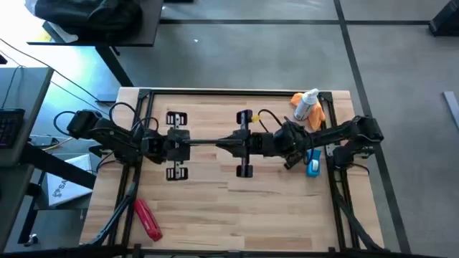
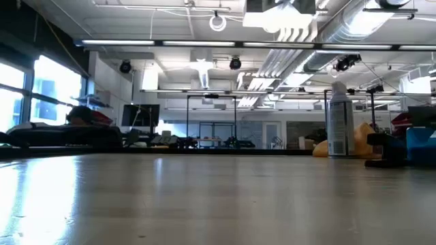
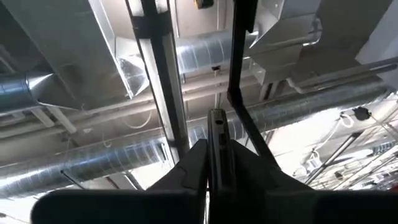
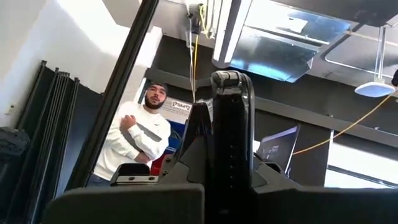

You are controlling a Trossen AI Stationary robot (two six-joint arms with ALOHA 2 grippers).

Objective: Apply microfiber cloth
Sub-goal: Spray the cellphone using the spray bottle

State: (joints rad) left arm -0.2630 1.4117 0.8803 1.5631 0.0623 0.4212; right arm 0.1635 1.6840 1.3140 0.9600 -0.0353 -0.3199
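Over the surface (image 1: 237,208), high view: both dark arms lie folded in toward the middle, wrists tipped up. Left claw (image 1: 215,144) and right claw (image 1: 228,145) meet nearly tip to tip at centre, each drawn to a thin closed line w/ nothing between the fingers. Microfiber cloth (image 1: 319,115) sits crumpled at the far right corner, orange-yellow, soft folds, touching the white spray bottle (image 1: 308,105), which stands upright beside it. Red tool (image 1: 147,218), glossy w/ a handle, lies near the left front edge, well apart from the cloth. Blue item (image 1: 313,164) under the right arm; what it is cannot be told. Judgement: task not begun — cloth ungrasped, every step left.

Low view: pale wood-grain surface (image 2: 204,204) w/ a dull sheen. At right, the cylindrical bottle (image 2: 338,122) stands upright w/ the rumpled yellow cloth (image 2: 364,139) just behind it. No claw in this view.

Left wrist view: camera aims at the ceiling — ribbed silver ducts (image 3: 93,168). Own dark fingers (image 3: 216,149) are pressed flat together, empty.

Right wrist view: own fingers (image 4: 230,137), matt black w/ rounded tips, closed on nothing. Beyond them, a person (image 4: 140,146) in a white top, arms crossed, stands off the surface.
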